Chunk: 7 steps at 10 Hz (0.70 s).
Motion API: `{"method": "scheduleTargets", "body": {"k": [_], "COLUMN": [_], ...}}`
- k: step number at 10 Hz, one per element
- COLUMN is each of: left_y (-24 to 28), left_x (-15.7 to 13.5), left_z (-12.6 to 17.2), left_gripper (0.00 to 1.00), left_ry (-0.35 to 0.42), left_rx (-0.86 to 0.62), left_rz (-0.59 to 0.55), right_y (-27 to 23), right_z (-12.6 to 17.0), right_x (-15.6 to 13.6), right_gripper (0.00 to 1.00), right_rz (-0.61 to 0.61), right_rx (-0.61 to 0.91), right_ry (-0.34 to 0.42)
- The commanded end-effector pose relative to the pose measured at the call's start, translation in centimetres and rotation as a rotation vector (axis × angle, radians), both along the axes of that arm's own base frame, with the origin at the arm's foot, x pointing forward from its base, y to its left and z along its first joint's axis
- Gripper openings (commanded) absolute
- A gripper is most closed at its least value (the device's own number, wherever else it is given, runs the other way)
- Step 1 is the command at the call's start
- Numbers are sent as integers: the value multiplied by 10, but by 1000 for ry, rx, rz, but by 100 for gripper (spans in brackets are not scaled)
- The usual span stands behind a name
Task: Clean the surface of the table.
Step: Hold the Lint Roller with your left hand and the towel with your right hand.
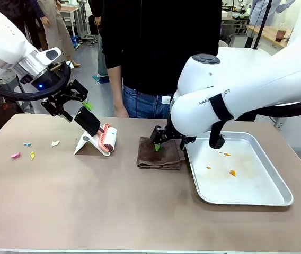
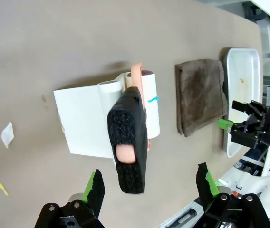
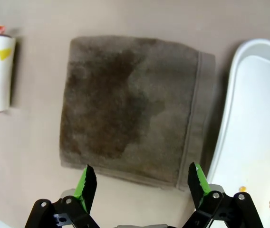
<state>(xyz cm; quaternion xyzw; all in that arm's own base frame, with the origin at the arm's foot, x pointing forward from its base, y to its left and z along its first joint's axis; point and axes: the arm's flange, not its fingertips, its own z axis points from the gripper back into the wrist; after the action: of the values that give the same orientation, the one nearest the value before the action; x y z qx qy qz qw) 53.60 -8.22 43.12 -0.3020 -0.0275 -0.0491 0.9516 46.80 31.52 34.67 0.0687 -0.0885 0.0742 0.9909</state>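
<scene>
1. The table (image 1: pixel 113 211) spanned the whole near field, with the person standing at its far edge. Its left part carried several small paper scraps (image 1: pixel 32 155); the top was not yet clean.
2. A lint roller (image 2: pixel 147 102) rested in a white stand (image 2: pixel 82 121) left of centre. Its black handle (image 2: pixel 128 137) was angled up and away from the top, which left it free for a grasp.
3. The left gripper (image 2: pixel 149 172) hovered over that handle with its jaws spread wide, holding nothing. The handle lay in line with the gap, nearer one finger. This pose suggested an approach to pick up the roller, the tool nearest the scraps.
4. A folded brown cloth (image 3: pixel 130 107) lay flat at centre, just beside a metal tray (image 3: pixel 230 109).
5. The right gripper (image 3: pixel 141 166) was poised low over the cloth's near edge, jaws wide apart and empty. The spread looked suited to pinching the folded layers.
6. The tray held a few orange bits, so it probably served as the collection point for debris.
</scene>
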Motion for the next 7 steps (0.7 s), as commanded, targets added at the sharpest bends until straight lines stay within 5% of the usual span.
{"method": "scheduleTargets", "body": {"k": [1,7], "left_y": [1,-1], "left_x": [12,22], "left_z": [-2,-15], "left_gripper": [100,100], "left_ry": [37,63], "left_rx": [-8,-41], "left_rz": [5,-12], "right_y": [16,23], "right_z": [-8,-24], "right_x": [18,37], "right_gripper": [100,100], "right_rz": [-47,-91], "right_rx": [-32,-72], "right_ry": [3,16]}}
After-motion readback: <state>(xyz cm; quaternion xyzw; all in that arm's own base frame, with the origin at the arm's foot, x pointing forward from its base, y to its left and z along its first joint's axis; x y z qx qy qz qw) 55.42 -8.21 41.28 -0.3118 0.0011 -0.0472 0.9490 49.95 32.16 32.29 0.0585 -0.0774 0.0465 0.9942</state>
